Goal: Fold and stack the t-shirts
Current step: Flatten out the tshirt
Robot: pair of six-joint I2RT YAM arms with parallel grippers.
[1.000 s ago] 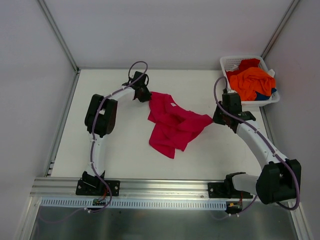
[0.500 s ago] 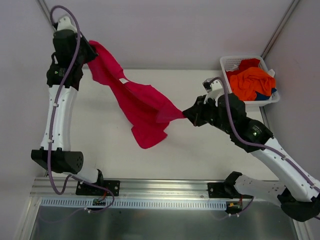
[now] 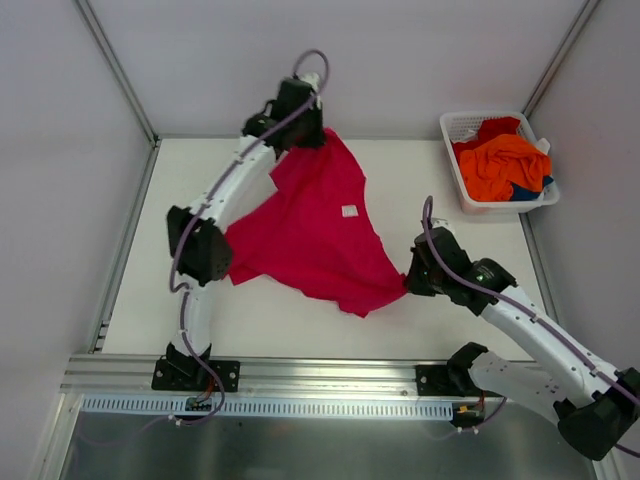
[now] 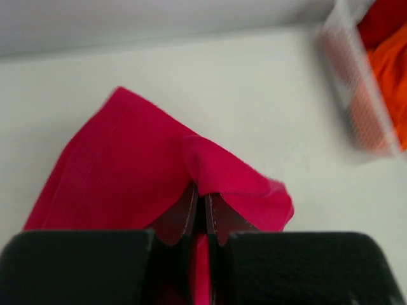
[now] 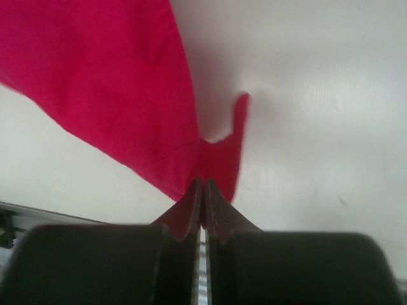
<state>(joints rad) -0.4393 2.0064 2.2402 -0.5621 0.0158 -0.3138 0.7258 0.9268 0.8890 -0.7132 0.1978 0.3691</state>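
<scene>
The left gripper (image 3: 305,133), its fingers pinched tight on a fold of the soft magenta-pink cotton t-shirt (image 3: 310,235), now sits low over the far edge of the white table (image 3: 420,180), where half a second ago it was raised high toward the far-left corner with the cloth hanging from it. The right gripper (image 3: 408,280) is likewise clamped shut on the opposite corner of the same shirt and has swung back toward the near side. Between them the garment has gone from a dangling, twisted band to a broad sheet spread across the middle of the table, its small white label (image 3: 350,210) facing up. I judge this to be the flattening step that must come before any fold, nearly done, though the near hem looks bunched by the right gripper. The left lobe of the cloth lies against the left arm's elbow housing. Bare table remains to the left and along the near edge. The white slotted plastic basket (image 3: 462,125) with the orange t-shirt (image 3: 500,165) stands well apart at the far right.
</scene>
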